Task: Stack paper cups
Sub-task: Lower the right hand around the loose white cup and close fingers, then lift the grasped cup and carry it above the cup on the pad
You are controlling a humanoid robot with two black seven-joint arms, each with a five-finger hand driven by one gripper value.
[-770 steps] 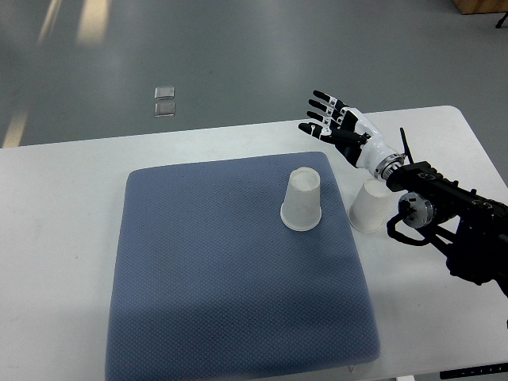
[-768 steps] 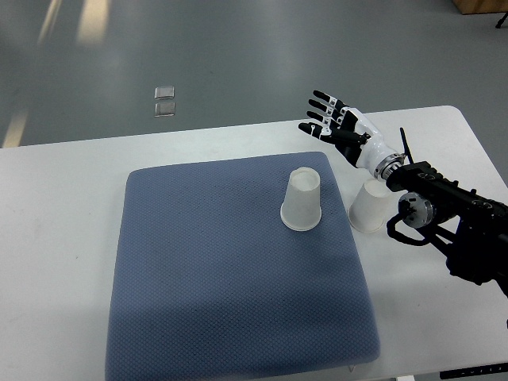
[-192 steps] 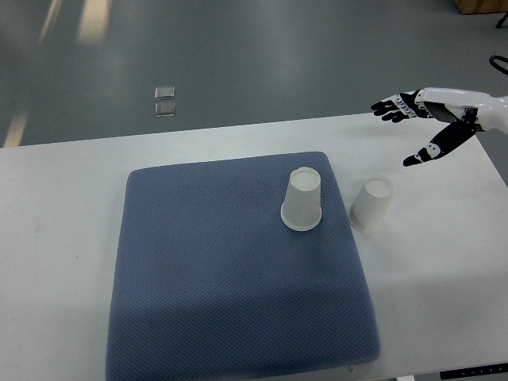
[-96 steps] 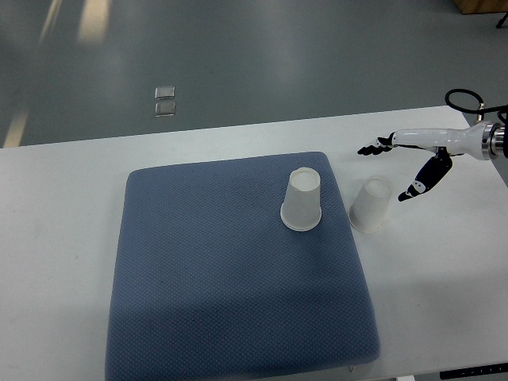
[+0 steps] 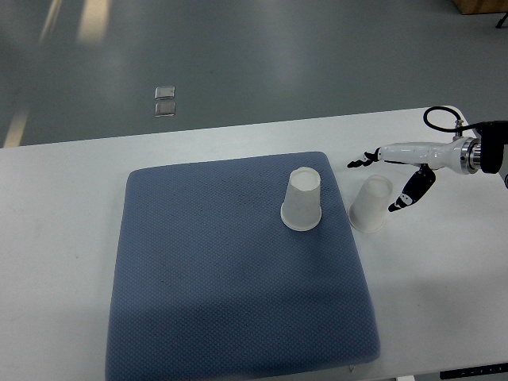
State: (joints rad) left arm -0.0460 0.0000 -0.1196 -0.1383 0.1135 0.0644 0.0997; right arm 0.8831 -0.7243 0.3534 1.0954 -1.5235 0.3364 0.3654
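Hovering right hand (image 5: 393,171) open by upside-down cup (image 5: 371,204), 2nd cup (image 5: 302,199) on mat (image 5: 238,270)

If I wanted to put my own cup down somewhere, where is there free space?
The blue mat is bare left of and below the cup on the mat. The white table is bare left of the mat. It is crowded around the cup beside the mat, where the right hand hovers.

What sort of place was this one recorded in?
Probably a lab or workshop test bench: a plain white table with a blue mat on it stands on a bare grey floor, with only two upturned paper cups and the robot's right hand in view.
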